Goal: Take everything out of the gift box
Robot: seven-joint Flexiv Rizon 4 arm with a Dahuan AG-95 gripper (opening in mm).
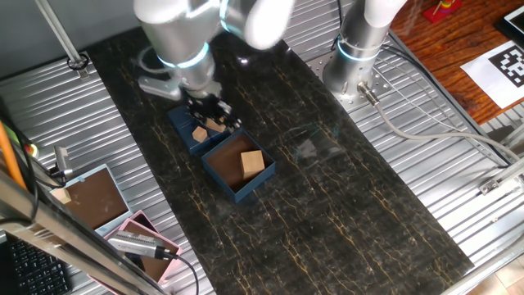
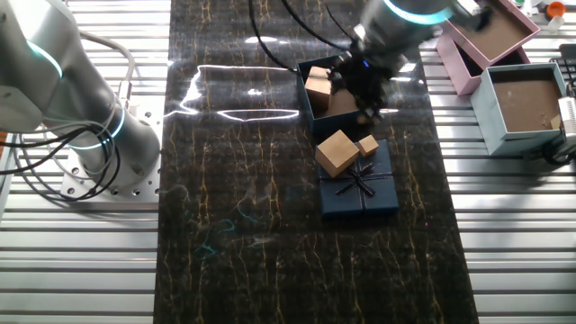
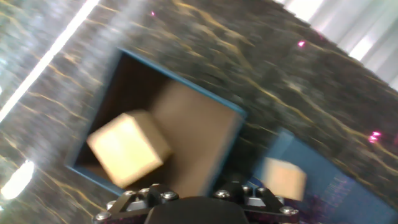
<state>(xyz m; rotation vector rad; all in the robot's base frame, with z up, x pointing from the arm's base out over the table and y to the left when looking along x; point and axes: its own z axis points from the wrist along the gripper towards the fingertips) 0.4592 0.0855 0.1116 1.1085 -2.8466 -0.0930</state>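
The navy gift box (image 1: 223, 174) stands on the dark table with one tan wooden block (image 1: 252, 162) inside. It also shows in the other fixed view (image 2: 308, 70) with the block (image 2: 318, 88). Next to it lies the flat navy lid with a bow (image 2: 360, 191), carrying a larger block (image 2: 337, 151) and a small block (image 2: 368, 145). My gripper (image 1: 210, 113) hangs low over the border between box and lid (image 2: 363, 93). Its fingers are too dark to read. The blurred hand view shows the box (image 3: 186, 118), its block (image 3: 129, 148), a block on the lid (image 3: 283, 176), and only the gripper's mount (image 3: 193, 208).
A pink-rimmed tray (image 2: 459, 56) and a pale blue box (image 2: 493, 112) stand on the ribbed metal beside the table. The arm's base (image 1: 356, 57) is at the table's side. Cables lie at the side.
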